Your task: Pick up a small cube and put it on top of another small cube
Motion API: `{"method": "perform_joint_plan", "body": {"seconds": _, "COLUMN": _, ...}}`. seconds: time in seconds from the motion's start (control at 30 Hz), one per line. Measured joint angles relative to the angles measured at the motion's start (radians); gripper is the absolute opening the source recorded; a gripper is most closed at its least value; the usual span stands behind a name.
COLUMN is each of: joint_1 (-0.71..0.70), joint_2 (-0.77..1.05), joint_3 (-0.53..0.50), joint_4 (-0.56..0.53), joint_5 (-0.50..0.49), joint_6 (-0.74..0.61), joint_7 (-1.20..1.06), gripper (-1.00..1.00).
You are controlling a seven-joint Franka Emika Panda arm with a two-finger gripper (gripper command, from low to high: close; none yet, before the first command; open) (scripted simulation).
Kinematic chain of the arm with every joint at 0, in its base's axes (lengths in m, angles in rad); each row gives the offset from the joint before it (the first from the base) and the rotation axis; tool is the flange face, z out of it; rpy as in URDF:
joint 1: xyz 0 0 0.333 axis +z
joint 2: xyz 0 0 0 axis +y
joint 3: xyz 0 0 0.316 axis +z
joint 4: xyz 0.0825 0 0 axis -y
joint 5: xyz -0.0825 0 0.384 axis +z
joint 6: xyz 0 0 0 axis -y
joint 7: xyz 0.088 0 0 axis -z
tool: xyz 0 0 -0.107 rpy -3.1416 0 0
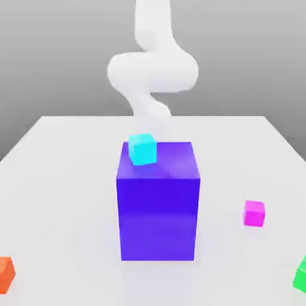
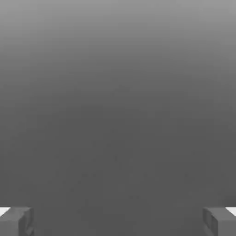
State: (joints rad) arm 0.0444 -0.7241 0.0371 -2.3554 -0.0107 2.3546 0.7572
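While pincer [image 2: 118, 221] is gaping fully, gripping nothing, cyan cube [image 1: 142, 149] is sitting atop purple block [image 1: 158, 203], in front of and below arm; magenta cube [image 1: 254, 213] lying farther off.

**No readable text in the scene**

No letters, numbers, brands or signs can be read on anything here. The big blue block [image 1: 158, 218] has plain faces, and so does the cyan cube [image 1: 142, 149] resting on its top. The desk [image 1: 66, 179] around the block carries no markings.
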Motion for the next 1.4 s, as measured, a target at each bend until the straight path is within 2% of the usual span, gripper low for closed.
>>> {"method": "perform_joint_plan", "body": {"seconds": 0.4, "joint_1": 0.257, "joint_2": 0.442, "joint_3": 0.179, "joint_4": -0.296, "joint_5": -0.049, "joint_6": 0.304, "joint_7": -0.248, "gripper": 0.00}}
{"method": "perform_joint_plan", "body": {"seconds": 0.67, "joint_1": 0.451, "joint_2": 0.741, "joint_3": 0.301, "joint_4": -0.483, "joint_5": -0.035, "joint_6": 0.516, "joint_7": -0.442, "gripper": 0.00}}
{"method": "perform_joint_plan", "body": {"seconds": 0.8, "joint_1": 0.484, "joint_2": 0.853, "joint_3": 0.234, "joint_4": -0.471, "joint_5": -0.147, "joint_6": 0.601, "joint_7": -0.368, "gripper": 0.00}}
{"method": "perform_joint_plan", "body": {"seconds": 0.97, "joint_1": 0.624, "joint_2": 0.988, "joint_3": 0.063, "joint_4": -0.444, "joint_5": -0.268, "joint_6": 0.707, "joint_7": -0.278, "gripper": 0.00}}
{"method": "perform_joint_plan", "body": {"seconds": 1.0, "joint_1": 0.649, "joint_2": 1.009, "joint_3": 0.035, "joint_4": -0.440, "joint_5": -0.279, "joint_6": 0.724, "joint_7": -0.270, "gripper": -1.00}}
{"method": "perform_joint_plan", "body": {"seconds": 1.23, "joint_1": 0.653, "joint_2": 1.012, "joint_3": 0.031, "joint_4": -0.440, "joint_5": -0.284, "joint_6": 0.726, "joint_7": -0.266, "gripper": -1.00}}
{"method": "perform_joint_plan", "body": {"seconds": 1.4, "joint_1": 0.558, "joint_2": 0.894, "joint_3": 0.155, "joint_4": -0.464, "joint_5": -0.164, "joint_6": 0.634, "joint_7": -0.354, "gripper": -1.00}}
